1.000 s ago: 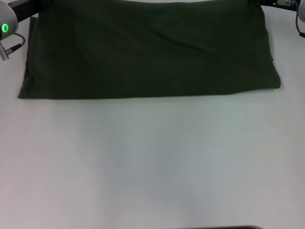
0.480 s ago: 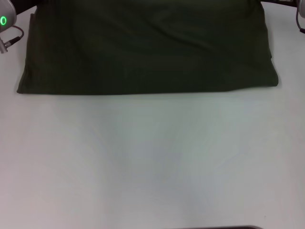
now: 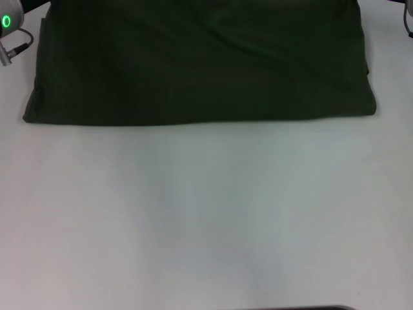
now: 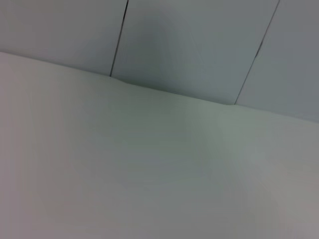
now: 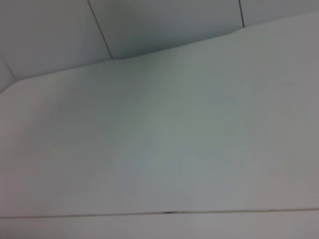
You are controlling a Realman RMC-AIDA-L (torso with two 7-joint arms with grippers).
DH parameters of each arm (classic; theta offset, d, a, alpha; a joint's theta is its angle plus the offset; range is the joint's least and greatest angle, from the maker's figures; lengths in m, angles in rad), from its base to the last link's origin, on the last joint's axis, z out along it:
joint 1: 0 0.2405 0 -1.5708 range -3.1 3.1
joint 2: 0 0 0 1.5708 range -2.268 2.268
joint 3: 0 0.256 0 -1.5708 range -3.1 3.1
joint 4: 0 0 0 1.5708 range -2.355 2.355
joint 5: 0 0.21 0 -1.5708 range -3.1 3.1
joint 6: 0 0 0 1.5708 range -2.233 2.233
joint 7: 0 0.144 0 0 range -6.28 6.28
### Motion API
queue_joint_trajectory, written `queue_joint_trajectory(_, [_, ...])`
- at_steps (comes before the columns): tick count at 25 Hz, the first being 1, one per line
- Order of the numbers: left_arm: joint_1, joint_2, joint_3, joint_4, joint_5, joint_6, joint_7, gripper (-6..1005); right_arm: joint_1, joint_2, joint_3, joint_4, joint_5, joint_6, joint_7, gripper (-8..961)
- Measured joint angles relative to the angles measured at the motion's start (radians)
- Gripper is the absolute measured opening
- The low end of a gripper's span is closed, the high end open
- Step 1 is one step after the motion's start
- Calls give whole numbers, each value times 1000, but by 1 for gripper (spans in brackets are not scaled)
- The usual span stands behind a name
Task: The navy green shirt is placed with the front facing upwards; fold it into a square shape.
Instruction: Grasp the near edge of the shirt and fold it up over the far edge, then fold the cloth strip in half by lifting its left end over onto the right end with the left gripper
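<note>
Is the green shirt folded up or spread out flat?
Folded. The dark olive-green cotton shirt lies as a wide band with a straight near edge; no sleeves, collar or lettering show.

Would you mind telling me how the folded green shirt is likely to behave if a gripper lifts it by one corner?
The navy green shirt would probably droop, since its soft creases suggest limp fabric. Its stacked layers may slide apart and unfold. Its far edge is held up off the table, so rolling seems unlikely.

Dark olive-green navy green shirt (plain, no print seen), pale grey-white table, green ring light on left arm
</note>
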Motion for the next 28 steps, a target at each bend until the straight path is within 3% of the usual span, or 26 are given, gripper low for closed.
queue_joint_trajectory(16, [-1,-15,9,-1,0,-6,1,61,3,13,-5,6,0,11,-7,165])
queue_joint_trajectory(22, [0,-15,11,-3,-6,-16,2,247,-2,12,-4,-1,0,23,-9,187])
queue_joint_trajectory(24, [4,-15,14,-6,-28,-25,3,487,-5,9,-4,-6,-1,31,-10,264])
queue_joint_trajectory(28, [11,-15,17,-9,-72,-38,13,628,-16,4,-4,-30,-1,33,-11,419])
